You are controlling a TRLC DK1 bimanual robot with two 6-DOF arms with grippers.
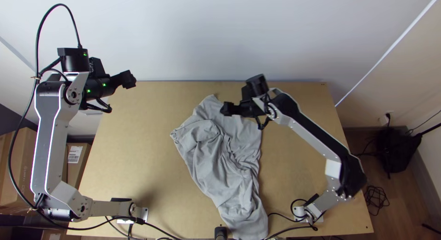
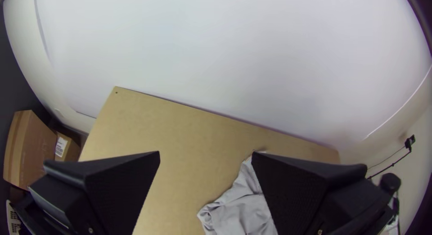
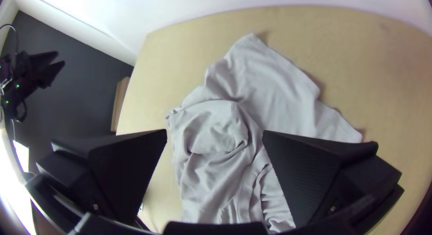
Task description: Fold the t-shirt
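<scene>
I count two grippers and one grey t-shirt (image 1: 202, 159) on the single wooden table (image 1: 138, 143). My left gripper (image 1: 131, 79) is up by the table's far left corner, well apart from the cloth; its wrist view shows its two fingers parted wide. My right gripper (image 1: 225, 108) is over the far end of the shirt, its two fingers also wide, with grey cloth visible in the gap between them (from this angle I cannot tell how high it sits).

The shirt lies rumpled down the middle, bunched along much of its length, with a flatter part toward the far side. One pointed corner comes near the far edge, a narrow strip of bare wood between, and the other end runs down to the near edge. I have broad open room between the shirt and the left edge. There is bare wood on the right as well, though my right arm crosses above it.

One white wall (image 1: 206, 37) stands along the far edge. Off the left side, the left wrist view gives me two boxes, a big carton (image 2: 33, 147) and a smaller box (image 2: 67, 148).
</scene>
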